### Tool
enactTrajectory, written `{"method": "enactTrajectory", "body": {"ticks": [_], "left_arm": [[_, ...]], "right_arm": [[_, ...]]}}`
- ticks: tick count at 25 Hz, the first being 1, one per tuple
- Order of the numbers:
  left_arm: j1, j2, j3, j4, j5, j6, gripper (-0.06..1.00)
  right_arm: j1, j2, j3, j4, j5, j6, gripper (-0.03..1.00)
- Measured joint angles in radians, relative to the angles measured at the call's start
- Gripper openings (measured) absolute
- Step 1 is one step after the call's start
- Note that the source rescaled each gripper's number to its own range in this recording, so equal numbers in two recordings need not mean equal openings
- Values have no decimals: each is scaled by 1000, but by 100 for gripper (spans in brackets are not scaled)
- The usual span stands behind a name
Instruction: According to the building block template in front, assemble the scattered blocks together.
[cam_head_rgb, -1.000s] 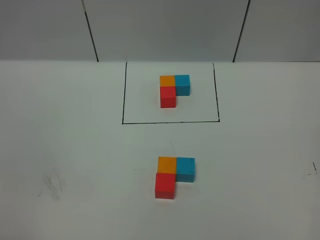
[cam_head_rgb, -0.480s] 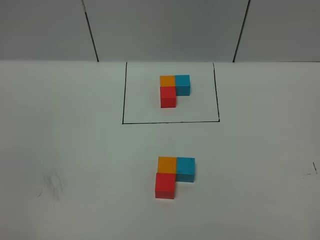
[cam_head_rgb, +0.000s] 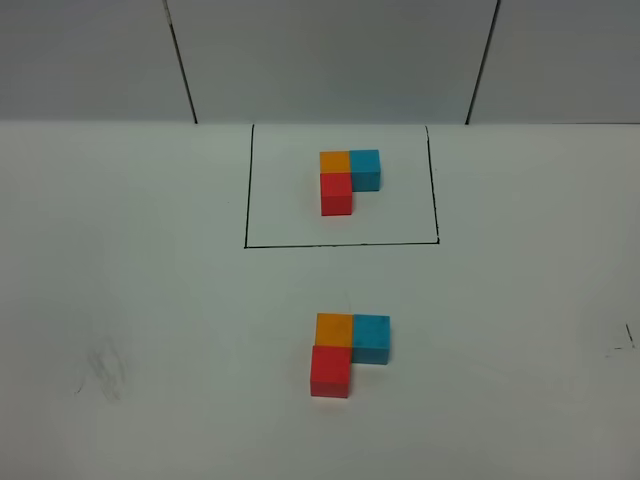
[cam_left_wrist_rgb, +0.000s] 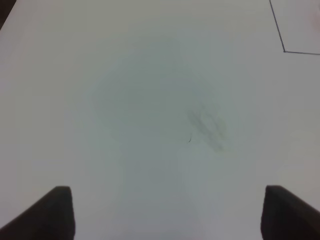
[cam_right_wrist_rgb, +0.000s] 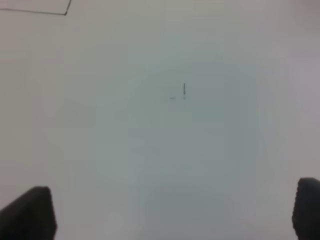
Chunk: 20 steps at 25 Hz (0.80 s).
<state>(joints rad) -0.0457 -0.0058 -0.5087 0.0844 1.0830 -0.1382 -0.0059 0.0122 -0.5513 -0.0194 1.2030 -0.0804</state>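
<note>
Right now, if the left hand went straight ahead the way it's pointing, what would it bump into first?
Probably just the bare white table. The open left hand points down at it, near a smudge, with no block in its way.

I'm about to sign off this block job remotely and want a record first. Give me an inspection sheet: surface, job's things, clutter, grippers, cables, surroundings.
Surface: white table, with a grey smudge near the left front and small pen marks at the right edge.
Job's things: building block template, a black-lined frame holding an L of orange, blue and red cubes. The loose orange cube, blue cube and red cube sit touching in the same L, in front of the frame.
Clutter: nothing seen.
Grippers: left gripper and right gripper both open, empty, over bare table.
Cables: nothing seen.
Surroundings: grey wall panels behind.
</note>
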Motion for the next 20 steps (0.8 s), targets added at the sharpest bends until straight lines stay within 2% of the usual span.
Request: {"method": "enactTrajectory", "body": {"ticks": [7, 13, 20], "left_arm": [[0, 0, 0, 0, 0, 0, 66], [0, 0, 0, 0, 0, 0, 66], [0, 0, 0, 0, 0, 0, 66]], "right_arm": [[86, 0, 7, 6, -32, 1, 87], [174, 0, 7, -45, -32, 72, 69], [178, 0, 11, -93, -54, 133, 46]]}}
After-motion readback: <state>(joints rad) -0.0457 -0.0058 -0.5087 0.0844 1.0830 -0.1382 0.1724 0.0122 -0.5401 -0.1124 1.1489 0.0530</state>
